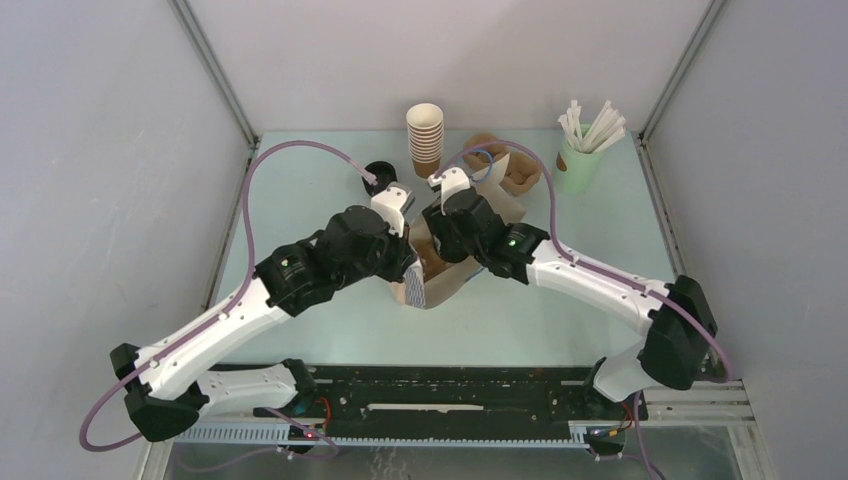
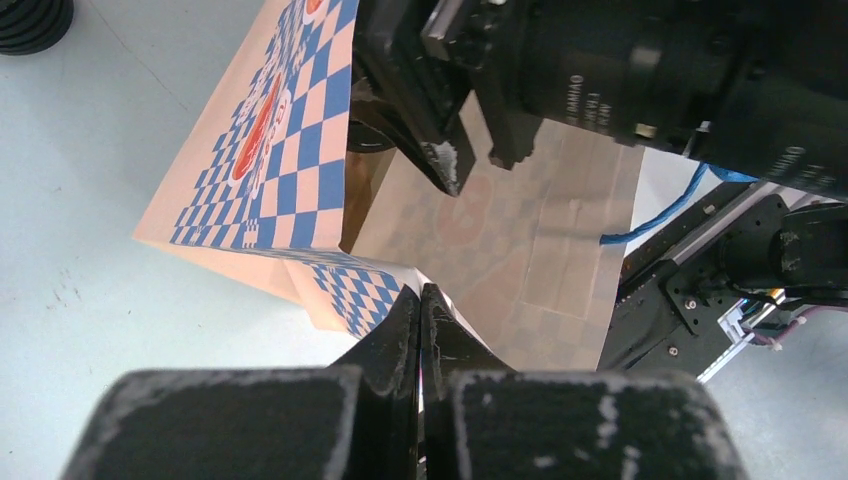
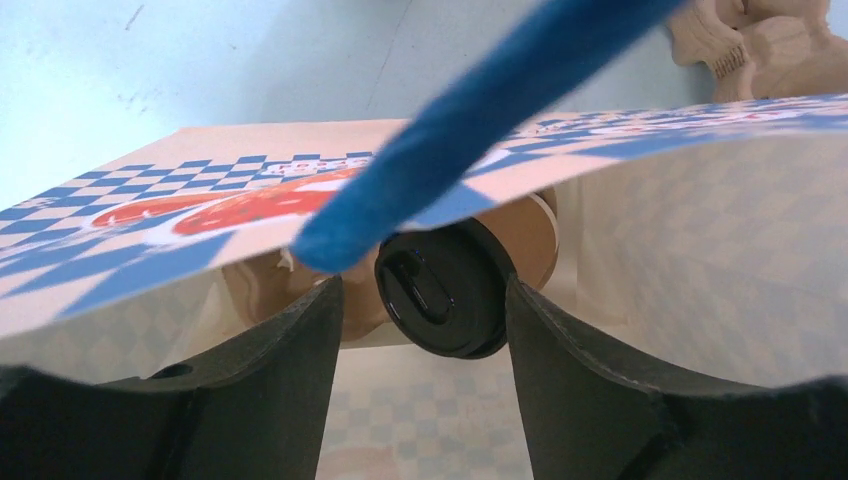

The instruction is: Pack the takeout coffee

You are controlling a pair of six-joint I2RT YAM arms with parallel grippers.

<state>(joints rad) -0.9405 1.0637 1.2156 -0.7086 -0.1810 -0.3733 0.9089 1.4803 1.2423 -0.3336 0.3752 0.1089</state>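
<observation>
Pale teal bench (image 1: 560, 320), grey booth walls around it. Right tool (image 3: 422, 290) is inside the mouth of the checkered paper bag (image 3: 150, 230). Its jaws stand parted, wider than the lid, with a clear gap on one side. The other finger is just beside or touching the lid rim, can't tell which. Reads as released, not clamping.

Takeout coffee (image 3: 470, 265) sits inside the bag, dead ahead of the right tool, between its fingers. Black lid faces the tool and the brown body runs away deeper into the bag. So the long axis is roughly in line with the tool's reach, tipped a bit sideways. Blue cable (image 3: 480, 110) cuts across the right wrist view and hides part of the bag rim.

Left tool (image 2: 420, 300) is clenched on the bag's rim, off to the side of the cup; right arm is nearer. Top view: arms cover the cup.

Judgement: coffee looks delivered. Next move is likely a straight back-out along the cup axis, without snagging lid or bag wall.
</observation>
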